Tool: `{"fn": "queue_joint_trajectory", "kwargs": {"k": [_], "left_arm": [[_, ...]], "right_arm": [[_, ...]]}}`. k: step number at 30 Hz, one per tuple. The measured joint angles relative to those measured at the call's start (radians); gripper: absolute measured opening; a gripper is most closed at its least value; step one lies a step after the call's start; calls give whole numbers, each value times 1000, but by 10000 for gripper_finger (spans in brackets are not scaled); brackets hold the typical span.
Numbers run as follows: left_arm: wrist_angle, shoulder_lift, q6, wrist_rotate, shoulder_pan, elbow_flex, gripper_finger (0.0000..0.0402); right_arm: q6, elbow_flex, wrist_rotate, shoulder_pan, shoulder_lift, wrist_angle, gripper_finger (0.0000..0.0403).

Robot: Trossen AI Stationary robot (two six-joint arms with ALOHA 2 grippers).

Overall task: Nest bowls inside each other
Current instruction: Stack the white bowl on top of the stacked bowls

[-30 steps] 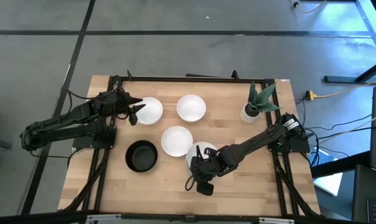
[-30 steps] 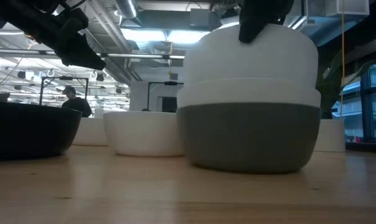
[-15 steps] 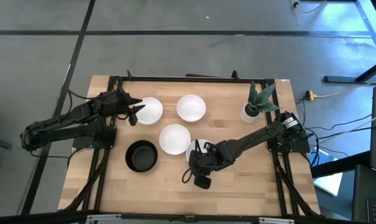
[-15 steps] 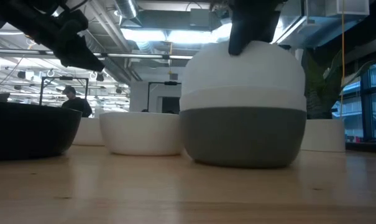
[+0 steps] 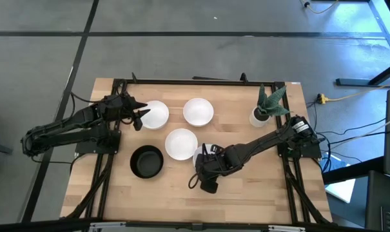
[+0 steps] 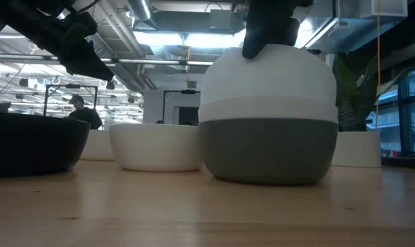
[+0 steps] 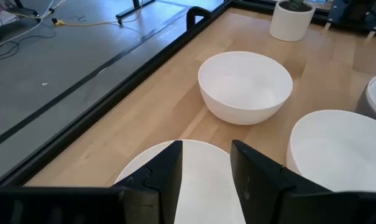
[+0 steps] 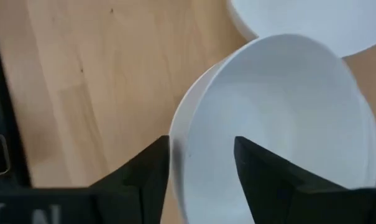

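A dark grey bowl with white bowls nested in it (image 6: pixel 269 147) stands near the table's front middle (image 5: pixel 199 155). My right gripper (image 8: pixel 203 180) is over this stack, open, one finger inside and one outside the top white bowl's rim (image 8: pixel 194 106). Other bowls stand singly: a white one (image 5: pixel 182 144), a white one (image 5: pixel 198 111), a black one (image 5: pixel 147 161), and a white one (image 5: pixel 157 115) at the back left. My left gripper (image 7: pixel 206 180) hovers open above that last bowl (image 7: pixel 203 193), holding nothing. My right gripper comes from above, slanting from the near side, with its open fingers (image 8: pixel 151 177) astride the near rim of the top white bowl (image 8: pixel 181 149). I cannot tell whether a finger touches the rim. The bowl sits in the stack on the table.
A small white pot with a spiky green plant (image 5: pixel 262 115) stands at the back right. A black frame runs along the table's far edge (image 5: pixel 182 80). Bare wood lies along the front edge (image 5: pixel 259 200). A person shows far off in the room (image 6: pixel 77 110).
My right gripper has opened and let go of the top white bowl, and has shifted slightly toward the table's far edge. The white bowl has sunk lower into the stack, which has slid a little and now rests still.
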Motion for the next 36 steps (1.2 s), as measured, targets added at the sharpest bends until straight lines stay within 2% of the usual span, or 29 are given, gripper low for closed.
{"fn": "queue_joint_trajectory", "kwargs": {"k": [4, 26, 31, 36], "left_arm": [[0, 0, 0, 0, 0, 0, 130], [0, 0, 0, 0, 0, 0, 130], [0, 0, 0, 0, 0, 0, 130], [-1, 0, -1, 0, 0, 0, 130]], "right_arm": [[0, 0, 34, 0, 0, 0, 183], [-80, 2, 20, -15, 68, 26, 172], [-122, 55, 20, -30, 68, 21, 172], [-192, 166, 28, -38, 68, -42, 172]]}}
